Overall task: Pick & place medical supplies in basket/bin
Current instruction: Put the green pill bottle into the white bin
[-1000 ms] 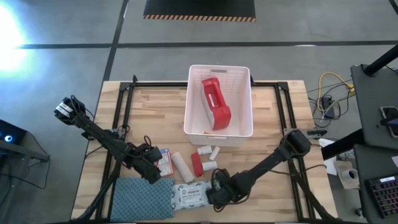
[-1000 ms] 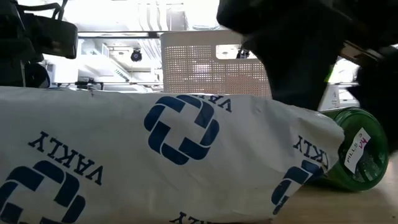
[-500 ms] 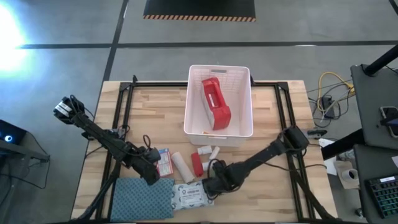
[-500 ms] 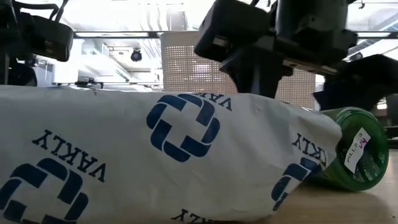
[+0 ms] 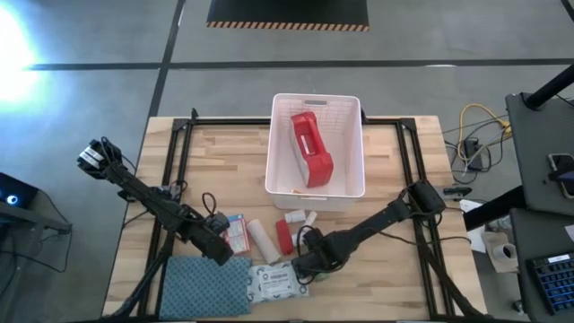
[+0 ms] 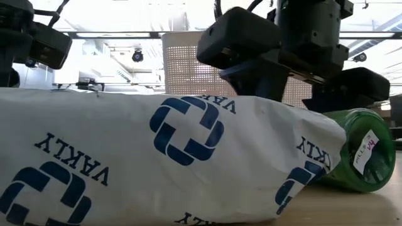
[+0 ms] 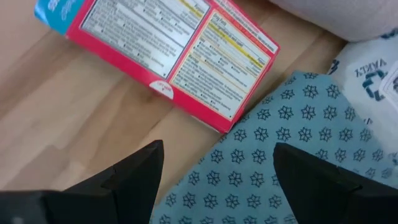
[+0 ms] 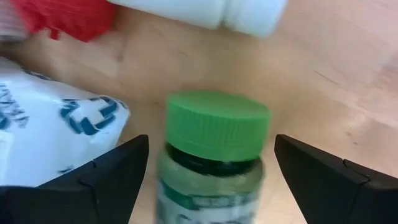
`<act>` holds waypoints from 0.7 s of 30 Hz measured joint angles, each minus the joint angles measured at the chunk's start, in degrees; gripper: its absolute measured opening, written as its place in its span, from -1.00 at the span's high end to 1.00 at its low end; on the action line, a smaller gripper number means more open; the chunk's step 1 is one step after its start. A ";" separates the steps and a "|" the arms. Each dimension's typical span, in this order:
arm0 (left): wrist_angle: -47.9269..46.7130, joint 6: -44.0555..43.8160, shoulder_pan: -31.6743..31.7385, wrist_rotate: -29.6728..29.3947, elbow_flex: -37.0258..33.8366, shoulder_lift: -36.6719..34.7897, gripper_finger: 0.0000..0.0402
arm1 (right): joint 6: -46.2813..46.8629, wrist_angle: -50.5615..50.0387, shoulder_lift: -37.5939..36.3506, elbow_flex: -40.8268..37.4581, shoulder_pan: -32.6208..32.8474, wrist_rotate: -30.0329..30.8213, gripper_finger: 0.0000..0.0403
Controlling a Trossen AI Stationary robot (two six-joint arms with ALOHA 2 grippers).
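A green-capped bottle (image 8: 214,149) lies on its side on the table, right next to the white wipes packet (image 5: 276,280), and shows in the low view (image 6: 361,157). My right gripper (image 8: 211,142) is open and low over it, one finger on each side and a small gap at each. My left gripper (image 7: 217,186) is open over the edge of the blue-grey cloth (image 7: 298,137), near the small red-and-white box (image 7: 180,50). The white bin (image 5: 316,184) holds the red pouch (image 5: 309,148). A white roll (image 5: 263,240), a red roll (image 5: 283,238) and white bottles (image 5: 300,220) lie between the grippers.
The wipes packet (image 6: 157,163) fills most of the low view in front of the right gripper (image 6: 282,56). The bin stands at the table's far middle. Bare wood lies to the right of the right arm and at the far left of the table.
My right gripper has gone toward the table's left and a little toward the far edge, coming in over the green bottle beside the wipes packet. The supplies have stayed where they were.
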 joint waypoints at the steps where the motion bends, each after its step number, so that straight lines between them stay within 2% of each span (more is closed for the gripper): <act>1: -0.01 -1.18 -0.01 0.01 0.00 0.00 -0.40 | -0.38 0.52 0.00 0.00 0.02 0.53 -0.68; 8: 0.51 -5.90 -0.02 0.02 0.44 0.00 -0.40 | -2.94 2.55 0.00 0.00 0.02 2.44 -0.66; 21: 0.56 -5.99 -0.02 -0.02 0.07 0.00 -0.40 | -2.89 2.57 0.00 -0.09 0.68 3.72 -0.64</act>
